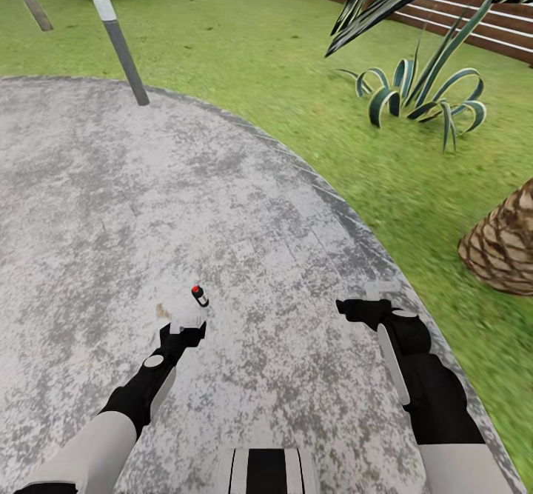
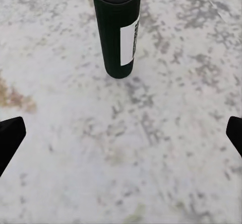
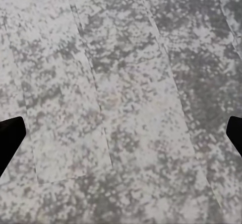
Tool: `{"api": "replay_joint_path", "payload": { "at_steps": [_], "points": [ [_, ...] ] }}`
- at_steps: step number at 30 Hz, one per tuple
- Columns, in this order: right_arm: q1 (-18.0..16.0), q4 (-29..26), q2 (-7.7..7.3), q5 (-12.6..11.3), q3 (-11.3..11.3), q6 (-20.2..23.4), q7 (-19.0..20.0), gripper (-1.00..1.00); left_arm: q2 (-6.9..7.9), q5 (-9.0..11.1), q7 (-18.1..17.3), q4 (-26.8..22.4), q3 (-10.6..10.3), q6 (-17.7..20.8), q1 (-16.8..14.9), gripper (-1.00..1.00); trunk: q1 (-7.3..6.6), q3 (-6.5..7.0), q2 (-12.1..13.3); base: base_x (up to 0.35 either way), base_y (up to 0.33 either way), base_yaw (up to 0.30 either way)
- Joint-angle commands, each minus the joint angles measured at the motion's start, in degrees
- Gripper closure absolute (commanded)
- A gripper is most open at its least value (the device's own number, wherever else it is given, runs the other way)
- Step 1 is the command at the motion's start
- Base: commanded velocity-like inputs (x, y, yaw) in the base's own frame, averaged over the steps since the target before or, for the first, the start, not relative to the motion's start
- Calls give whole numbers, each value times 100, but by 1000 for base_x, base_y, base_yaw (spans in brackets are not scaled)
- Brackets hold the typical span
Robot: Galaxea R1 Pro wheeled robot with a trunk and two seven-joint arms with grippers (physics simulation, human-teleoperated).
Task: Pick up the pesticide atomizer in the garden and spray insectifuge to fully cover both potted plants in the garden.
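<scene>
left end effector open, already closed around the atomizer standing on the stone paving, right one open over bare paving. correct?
Not quite. The left end effector is open but not around the pesticide atomizer: the left wrist view shows the bottle standing upright on the stone paving ahead of the fingertips, with a gap between. The rest holds: the right end effector is open over bare paving.

pale label on the pesticide atomizer (image 2: 116, 30), dark marks along its edge too blurred to read, no other text legible
</scene>
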Motion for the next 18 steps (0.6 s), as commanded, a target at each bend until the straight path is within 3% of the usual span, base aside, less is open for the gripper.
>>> {"api": "replay_joint_path", "payload": {
  "at_steps": [1,4,10,18],
  "points": [
    [-3,-5,0,2,0,27,-1,-100,0,-4,2,1,1,-16,-2,-100,-1,-5,-1,0,0,0],
    [-3,-7,0,4,-1,27,-1,-100,-1,-4,4,-3,0,-17,-4,-100,-1,-7,-1,51,19,0],
    [-3,-13,0,6,-1,27,0,-100,-1,-4,1,-3,-9,-16,-2,-100,-1,-7,-1,254,71,0],
    [-3,-14,0,2,-7,27,8,-100,-1,-4,5,-3,-28,-14,-2,-100,-1,-7,-1,83,7,0]
  ]
}}
